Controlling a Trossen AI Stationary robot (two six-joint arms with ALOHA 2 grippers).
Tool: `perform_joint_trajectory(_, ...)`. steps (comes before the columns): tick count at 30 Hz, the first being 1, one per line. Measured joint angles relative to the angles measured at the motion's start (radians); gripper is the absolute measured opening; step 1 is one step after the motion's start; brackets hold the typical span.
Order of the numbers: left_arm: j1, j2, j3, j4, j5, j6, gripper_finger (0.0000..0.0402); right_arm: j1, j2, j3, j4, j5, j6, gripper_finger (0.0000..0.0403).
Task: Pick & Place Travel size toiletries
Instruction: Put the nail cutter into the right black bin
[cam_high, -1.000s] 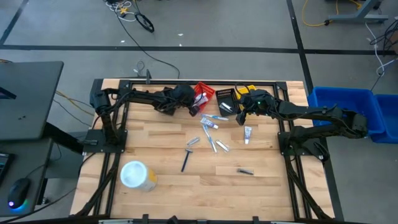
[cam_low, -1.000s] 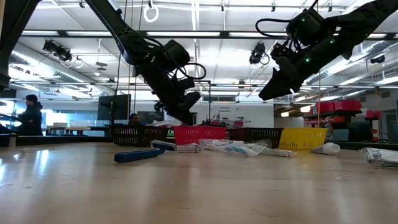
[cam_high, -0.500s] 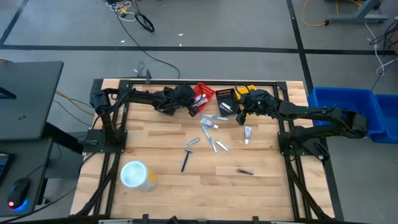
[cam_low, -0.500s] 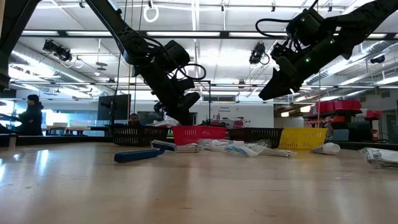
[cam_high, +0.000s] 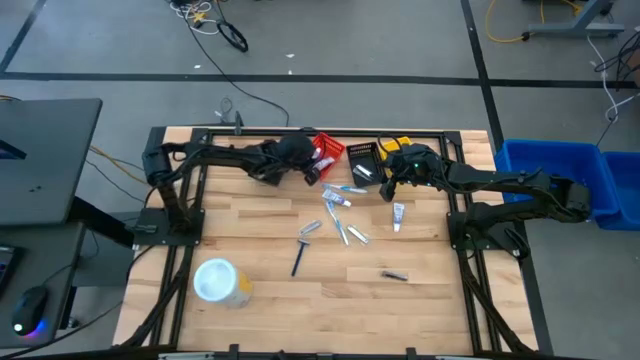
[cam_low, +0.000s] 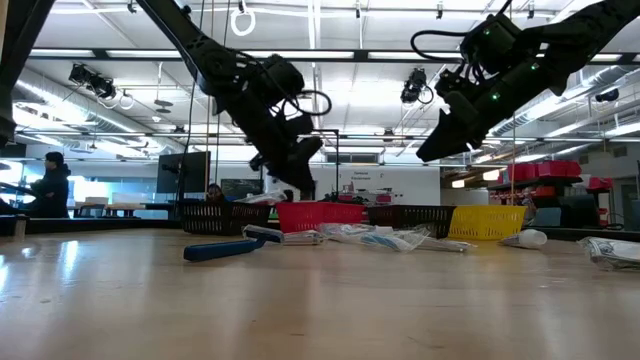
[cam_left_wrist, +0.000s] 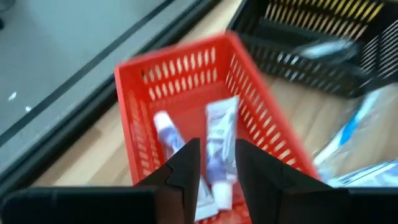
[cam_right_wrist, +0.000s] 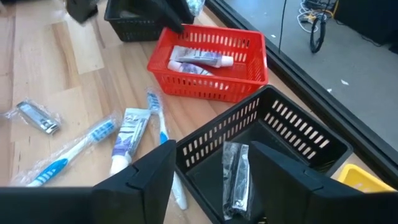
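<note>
My left gripper (cam_left_wrist: 217, 149) hangs open over the red basket (cam_left_wrist: 168, 68), touching nothing. Two small white and blue tubes (cam_left_wrist: 221, 124) (cam_left_wrist: 168, 134) lie on the basket's floor below it. My right gripper (cam_right_wrist: 208, 155) hovers open above the black basket (cam_right_wrist: 292, 134), which holds a dark wrapped item (cam_right_wrist: 235, 174). More toiletries lie on the table: toothbrushes (cam_high: 347, 188), tubes (cam_high: 335, 200) (cam_high: 398, 213), silvery sachets (cam_high: 310, 230), a dark stick (cam_high: 299, 258). In the low view the left gripper (cam_low: 300, 183) and the right gripper (cam_low: 430, 150) are both clear of the baskets.
A yellow basket (cam_high: 398, 147) stands right of the black one at the far edge, and another black basket (cam_right_wrist: 137, 25) stands beyond the red one. A white-lidded tub (cam_high: 220, 282) stands at the near left. A small dark item (cam_high: 394, 275) lies near right.
My left gripper has opened over the red basket and risen a little. My right gripper has kept still.
</note>
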Motion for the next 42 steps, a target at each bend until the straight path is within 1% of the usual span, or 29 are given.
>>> perform_joint_trajectory(3, -0.012, -0.044, 0.006, -0.001, 0.0, 0.017, 0.0117, 0.0, 0.0, 0.0, -0.002, -0.009, 0.0, 0.0204)
perform_joint_trajectory(7, -0.037, -0.123, 0.006, -0.017, 0.0, 0.026, 0.0121, 0.006, 0.0, 0.0, -0.015, -0.062, 0.031, 0.0202)
perform_joint_trajectory(14, -0.1, -0.293, 0.006, -0.12, -0.007, 0.012, 0.011, 0.096, 0.0, 0.0, -0.029, -0.066, 0.076, 0.0213)
perform_joint_trajectory(16, -0.127, -0.336, 0.003, -0.147, -0.031, 0.023, 0.0107, 0.143, 0.0, 0.0, -0.035, -0.046, 0.092, 0.0214)
perform_joint_trajectory(19, -0.164, -0.391, -0.026, -0.163, -0.099, 0.019, 0.0105, 0.223, 0.0, 0.0, -0.048, 0.021, 0.127, 0.0211)
perform_joint_trajectory(23, -0.189, -0.465, -0.133, -0.161, -0.124, -0.042, 0.0104, 0.327, 0.004, 0.0, -0.076, 0.079, 0.218, 0.0202)
perform_joint_trajectory(24, -0.194, -0.482, -0.172, -0.144, -0.132, -0.062, 0.0104, 0.352, 0.011, 0.0, -0.075, 0.09, 0.241, 0.02)
perform_joint_trajectory(28, -0.202, -0.54, -0.329, 0.013, -0.135, -0.083, 0.0104, 0.453, 0.062, 0.0, -0.069, 0.113, 0.298, 0.0198)
perform_joint_trajectory(30, -0.202, -0.56, -0.393, 0.12, -0.121, -0.109, 0.0104, 0.499, 0.1, 0.0, -0.048, 0.133, 0.319, 0.0202)
perform_joint_trajectory(32, -0.202, -0.578, -0.451, 0.188, -0.118, -0.118, 0.0104, 0.539, 0.141, 0.0, -0.01, 0.16, 0.347, 0.0208)
perform_joint_trajectory(36, -0.204, -0.582, -0.507, 0.268, -0.107, -0.069, 0.0104, 0.597, 0.222, 0.0, 0.06, 0.227, 0.375, 0.0217)
perform_joint_trajectory(42, -0.204, -0.582, -0.517, 0.276, -0.107, -0.033, 0.0104, 0.633, 0.342, 0.0, 0.112, 0.3, 0.472, 0.0207)
